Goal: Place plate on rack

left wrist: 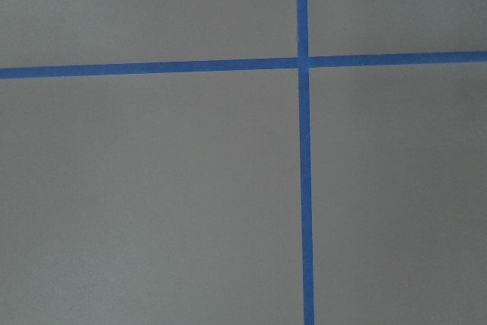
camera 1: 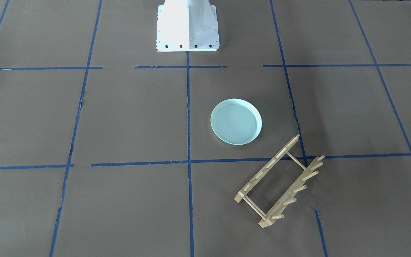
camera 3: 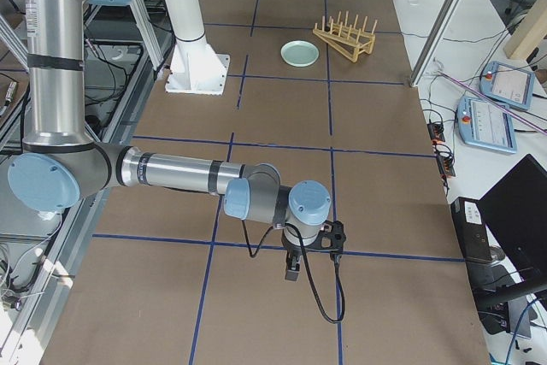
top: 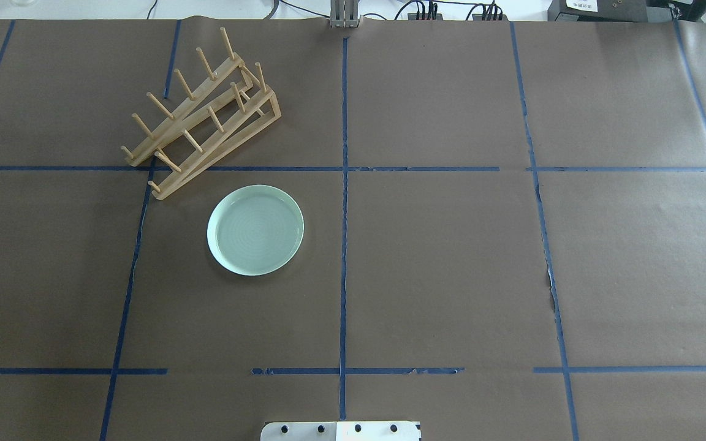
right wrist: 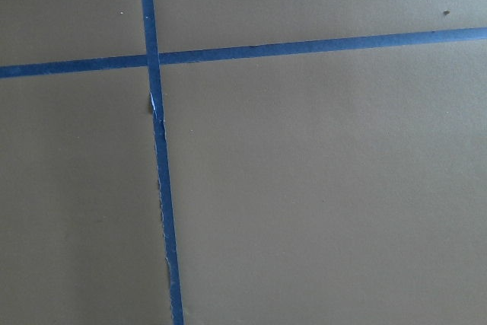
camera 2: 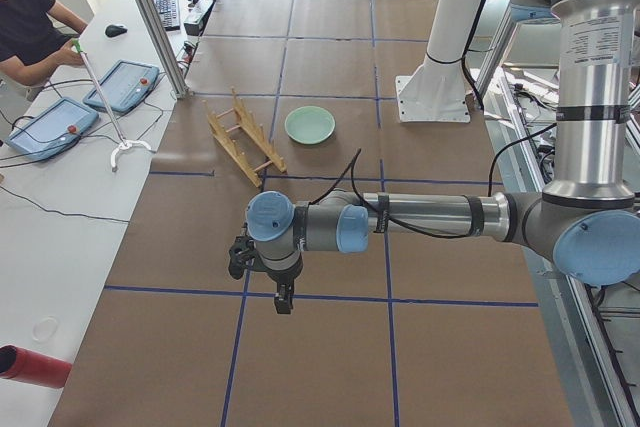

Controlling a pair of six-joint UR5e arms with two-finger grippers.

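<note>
The pale mint-green plate [camera 1: 236,121] lies flat and right side up on the brown table; it also shows in the overhead view [top: 255,229]. The light-wood rack [camera 1: 278,182] stands empty just beyond it on the robot's left side [top: 203,116], set at an angle. The two are apart. My left gripper [camera 2: 283,299] hangs over the table's left end, far from both. My right gripper [camera 3: 292,269] hangs over the right end. Each shows only in a side view, so I cannot tell whether it is open or shut. Both wrist views show only bare table and blue tape.
The white robot base [camera 1: 187,25] stands at the table's near-robot edge [top: 341,430]. Blue tape lines grid the brown surface. An operator [camera 2: 30,27] sits beside the table with teach pendants [camera 2: 120,87]. A red cylinder [camera 2: 30,365] stands on the side bench.
</note>
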